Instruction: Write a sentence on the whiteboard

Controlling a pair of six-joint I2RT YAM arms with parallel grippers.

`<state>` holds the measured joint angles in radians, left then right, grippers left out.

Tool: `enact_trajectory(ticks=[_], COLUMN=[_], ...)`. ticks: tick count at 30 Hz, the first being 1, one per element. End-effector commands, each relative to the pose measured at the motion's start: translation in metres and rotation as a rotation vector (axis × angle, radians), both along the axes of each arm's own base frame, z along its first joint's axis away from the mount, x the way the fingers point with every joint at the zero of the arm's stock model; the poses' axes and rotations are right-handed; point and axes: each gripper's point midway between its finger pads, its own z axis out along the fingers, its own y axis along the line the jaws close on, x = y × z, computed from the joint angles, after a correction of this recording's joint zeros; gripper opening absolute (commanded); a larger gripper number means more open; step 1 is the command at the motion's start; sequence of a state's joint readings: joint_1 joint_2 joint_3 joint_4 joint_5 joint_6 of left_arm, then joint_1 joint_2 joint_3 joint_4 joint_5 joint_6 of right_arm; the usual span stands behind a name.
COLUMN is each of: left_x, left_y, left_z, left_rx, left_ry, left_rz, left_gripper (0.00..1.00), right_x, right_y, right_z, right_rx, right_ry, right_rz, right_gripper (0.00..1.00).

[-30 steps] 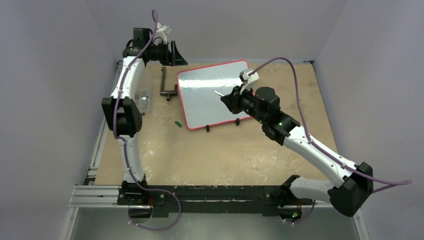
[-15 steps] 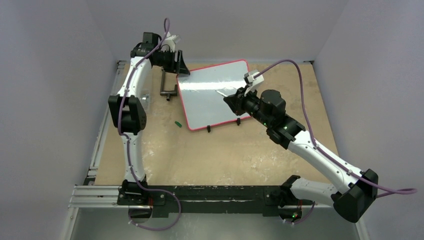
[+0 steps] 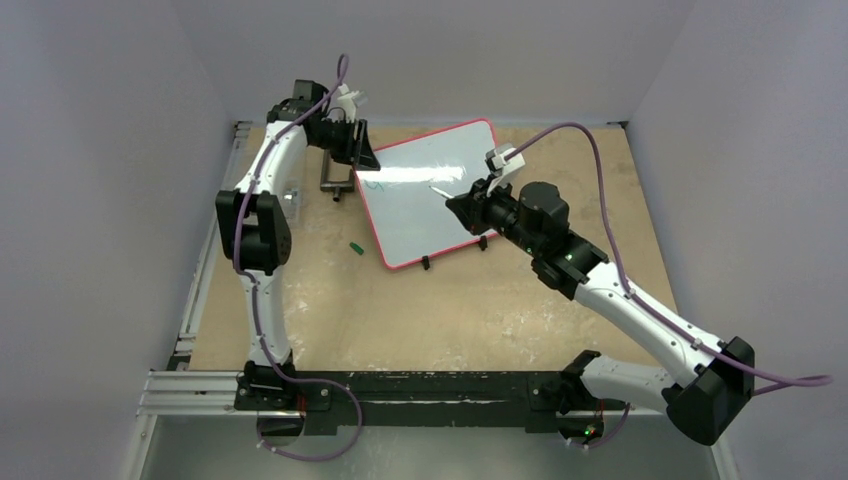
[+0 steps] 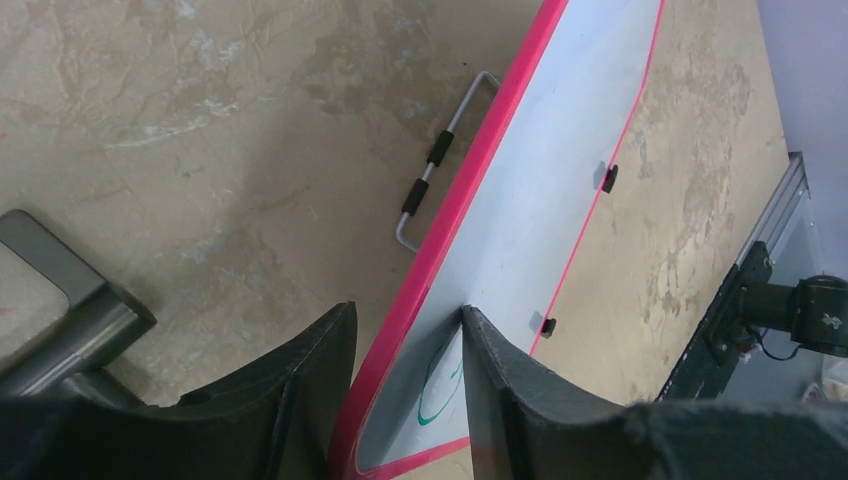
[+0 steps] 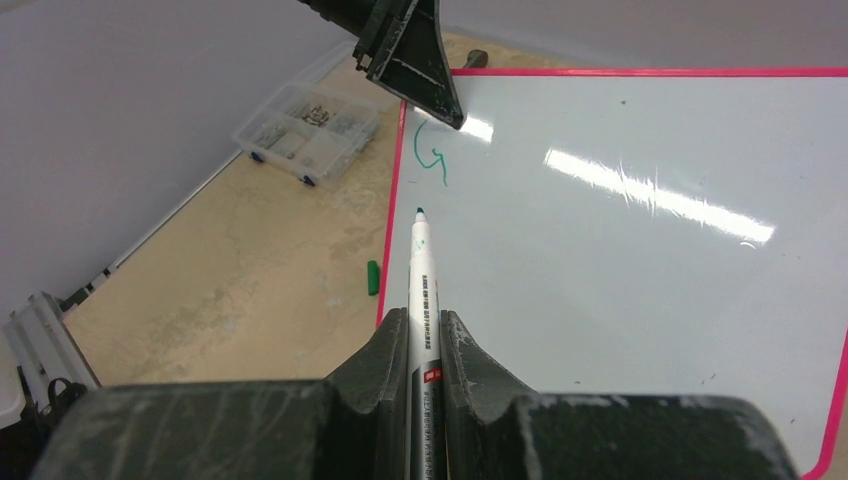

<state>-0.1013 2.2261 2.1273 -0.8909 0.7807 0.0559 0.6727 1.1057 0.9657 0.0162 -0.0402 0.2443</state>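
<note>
The whiteboard [image 3: 430, 200] with its red frame lies at the back middle of the table. A single green letter of the sentence [image 5: 432, 155] stands near its far left corner, also visible between the left fingers [image 4: 440, 385]. My left gripper [image 3: 368, 158] straddles that corner: one finger is outside the red frame, the other presses on the white face [image 4: 405, 308]. My right gripper [image 5: 424, 315] is shut on a white marker [image 5: 421, 260]. The marker's green tip is held well above the board, to the right of the letter.
A green marker cap [image 3: 354, 246] lies on the table left of the board. A grey metal bar [image 3: 335, 175] sits by the left gripper. A clear parts box [image 5: 310, 128] stands farther left. A wire stand [image 4: 430, 165] shows beside the board's edge.
The left gripper came down and right onto the board's far left corner and narrowed its jaws. The board has swung slightly. The right gripper with the marker barely moved.
</note>
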Motion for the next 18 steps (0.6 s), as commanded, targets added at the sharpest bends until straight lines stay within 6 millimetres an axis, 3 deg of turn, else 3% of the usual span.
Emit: enact_trajectory(ticks=[1,5,8,11,18], left_x=[-0.020,-0.022,-0.021,-0.014,0.001], left_y=[-0.012,-0.017,-0.023,-0.026,-0.028], left_z=[0.051,0.060,0.068,0.073,0.065], left_rx=[-0.035,-0.073,-0.124,-0.149,-0.219], left_ry=[-0.110,-0.114,-0.129,-0.161,-0.133], left_rz=[-0.064,-0.076,-0.085,-0.085,-0.128], left_gripper=[0.40,0.39,0.51,0.58,0.55], right_x=[0.000,0.007,0.015,0.023,0.035], right_y=[0.005,0.014,0.023,0.032,0.039], right_z=[0.015,0.006,-0.004,-0.013,-0.017], right_rx=[0.032,0.036,0.040,0.025,0.002], right_ry=[-0.059,-0.069,-0.055,-0.025,-0.006], right_rz=[0.036,0.067,0.083,0.099,0.091], right_gripper=[0.00,0.00,0.00,0.00,0.00])
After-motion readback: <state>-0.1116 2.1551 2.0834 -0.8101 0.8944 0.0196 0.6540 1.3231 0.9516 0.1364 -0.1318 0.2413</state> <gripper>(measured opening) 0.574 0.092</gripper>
